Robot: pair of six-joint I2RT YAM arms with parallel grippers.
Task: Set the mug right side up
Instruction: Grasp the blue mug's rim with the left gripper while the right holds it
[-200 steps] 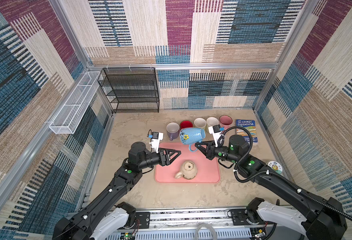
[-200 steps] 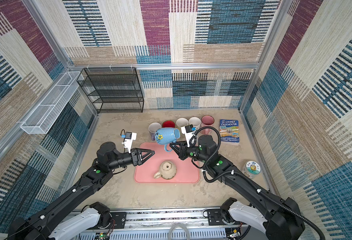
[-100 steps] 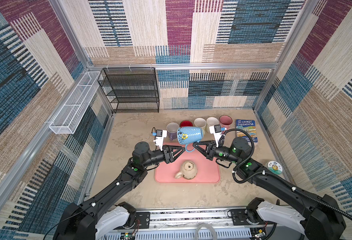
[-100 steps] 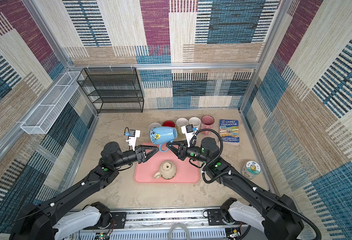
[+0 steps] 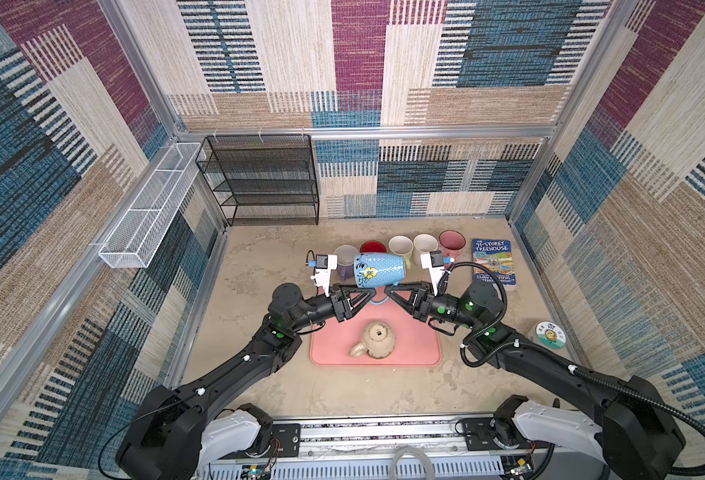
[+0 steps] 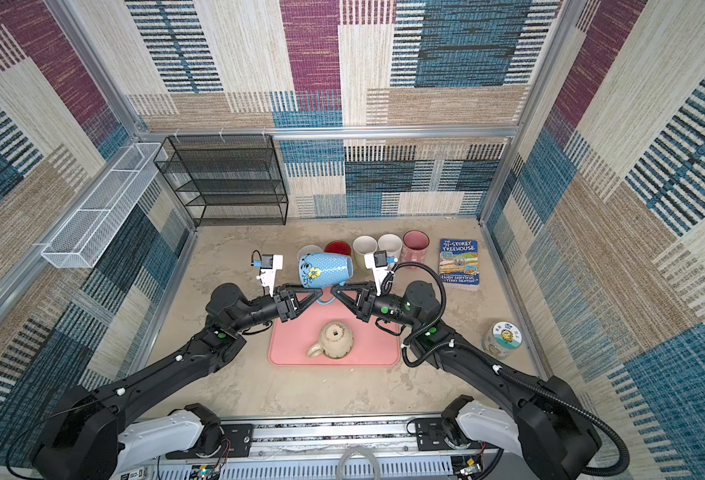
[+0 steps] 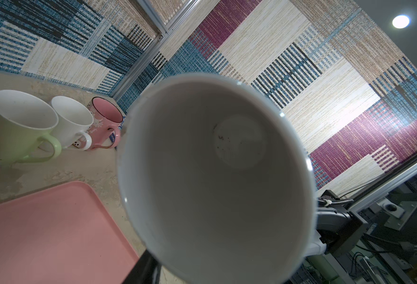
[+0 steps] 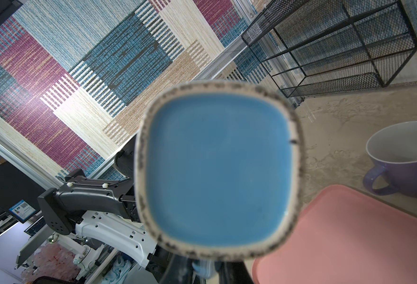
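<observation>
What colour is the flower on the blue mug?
Yellow; the flower shows best in a top view.

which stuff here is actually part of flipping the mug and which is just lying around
Job: blue mug, on its side in the right end effector; left end effector close by; pink tray; upside-down beige mug, perhaps next.
Idle: row of upright mugs, book, round tin, black wire shelf, white wire basket.

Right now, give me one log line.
blue mug in air, sideways | right gripper shut on handle | left gripper at mug, grip unclear
</observation>
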